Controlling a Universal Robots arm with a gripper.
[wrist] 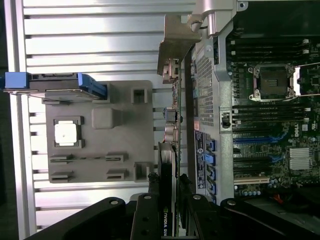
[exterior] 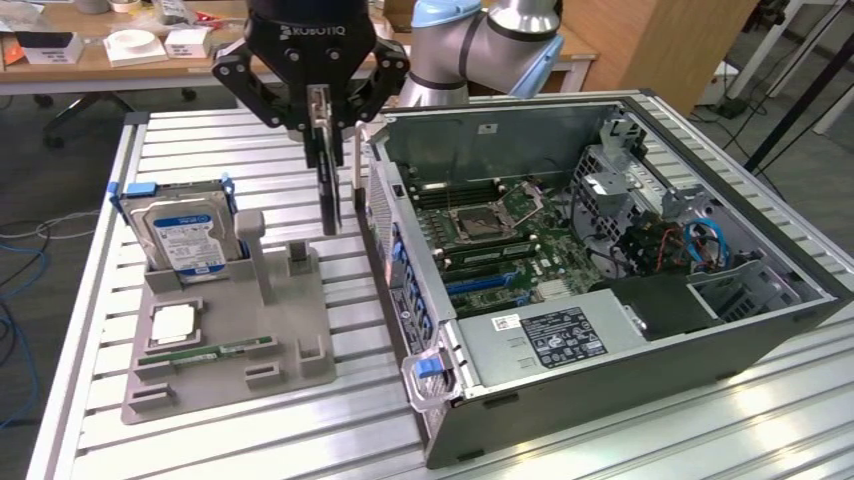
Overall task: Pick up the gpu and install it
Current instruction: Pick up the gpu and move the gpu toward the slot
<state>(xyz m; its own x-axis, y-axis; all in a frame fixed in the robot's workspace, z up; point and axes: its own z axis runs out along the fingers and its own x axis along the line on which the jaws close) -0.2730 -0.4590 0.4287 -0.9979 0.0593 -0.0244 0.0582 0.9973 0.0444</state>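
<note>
Slatted metal table (exterior: 174, 140): carries all items inspected.

Computer case (exterior: 641, 400): lies on its side on the table with the side panel off. The motherboard (exterior: 494, 230) is exposed inside, and its processor socket is uncovered.

Arm (exterior: 494, 40): grey and pale-blue links stand behind the case's far wall. The upper links are cut off by the frame edge. The wrist points straight down.

Grey fixture tray (exterior: 267, 330): lies flat on the table beside the case's ported wall, a short gap apart from it.

Gripper (exterior: 320, 120): hangs above the gap between the tray and the case. Its fingers are clamped on the upper end of the gpu (exterior: 328, 190).

The gpu hangs upright and edge-on, just outside the case's ported wall and clear of the tray. In the wrist view the gripper (wrist: 172, 200) holds the gpu (wrist: 169, 165) parallel to that wall, with the silver bracket at the end away from the fingers. The fingers cover the gripped end of the card. The card's face is hard to make out edge-on.

Hard drive (exterior: 187, 235): stands upright in a blue-clipped holder at the tray corner farthest from the case.

Processor chip (exterior: 174, 323): sits in a square recess on the tray's side away from the case.

Memory stick (exterior: 200, 352): lies in a slot just beside the chip. The wrist view does not show it clearly.
</note>
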